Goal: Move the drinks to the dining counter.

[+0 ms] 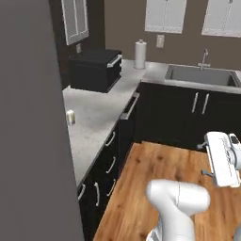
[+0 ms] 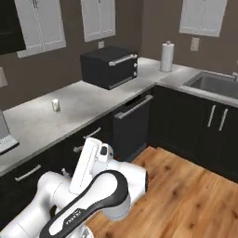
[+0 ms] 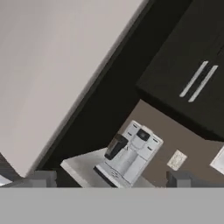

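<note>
Standing alone on the grey bench [image 1: 101, 113], the small whitish glass [image 1: 70, 117] awaits; claw [image 3: 109, 181] spread and empty, so roll closer, square up, then descend around it gently.

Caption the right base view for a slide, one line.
Robot arm folded low before a grey worktop carrying a small glass, black toaster oven and paper towel roll, sink at right.
</note>
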Motion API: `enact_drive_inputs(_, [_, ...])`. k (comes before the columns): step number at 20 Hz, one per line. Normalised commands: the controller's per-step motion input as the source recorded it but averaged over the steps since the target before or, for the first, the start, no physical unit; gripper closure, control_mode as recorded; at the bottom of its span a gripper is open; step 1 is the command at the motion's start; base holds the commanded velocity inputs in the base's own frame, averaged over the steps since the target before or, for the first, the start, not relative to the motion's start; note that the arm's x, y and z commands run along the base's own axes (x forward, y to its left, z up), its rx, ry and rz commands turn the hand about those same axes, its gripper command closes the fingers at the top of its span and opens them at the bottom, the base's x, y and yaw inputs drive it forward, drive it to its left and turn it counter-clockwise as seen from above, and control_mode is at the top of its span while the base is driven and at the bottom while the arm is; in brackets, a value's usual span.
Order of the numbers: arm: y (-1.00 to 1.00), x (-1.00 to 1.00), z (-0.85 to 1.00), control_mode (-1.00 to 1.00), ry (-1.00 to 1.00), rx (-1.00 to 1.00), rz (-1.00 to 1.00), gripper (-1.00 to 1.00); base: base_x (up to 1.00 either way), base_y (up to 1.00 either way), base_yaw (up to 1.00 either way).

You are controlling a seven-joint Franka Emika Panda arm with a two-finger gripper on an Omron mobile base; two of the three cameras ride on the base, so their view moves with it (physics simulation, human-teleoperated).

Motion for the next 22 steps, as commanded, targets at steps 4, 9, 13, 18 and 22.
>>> enact_drive_inputs(4, [0.0,0.0,0.0,1.0,0.0,0.0,0.0,-1.0,0.0,0.35,0.92])
enact_drive_inputs(9, [0.0,0.0,0.0,1.0,0.0,0.0,0.0,-1.0,0.02,0.26,0.82])
enact_drive_inputs(13, [0.0,0.0,0.0,1.0,0.0,0.0,0.0,-1.0,0.08,-0.03,0.56])
enact_drive_inputs(18, [0.0,0.0,0.0,1.0,0.0,0.0,0.0,-1.0,0.0,-0.43,0.32])
enact_drive_inputs(22, [0.0,0.0,0.0,1.0,0.0,0.0,0.0,-1.0,0.0,-0.76,0.16])
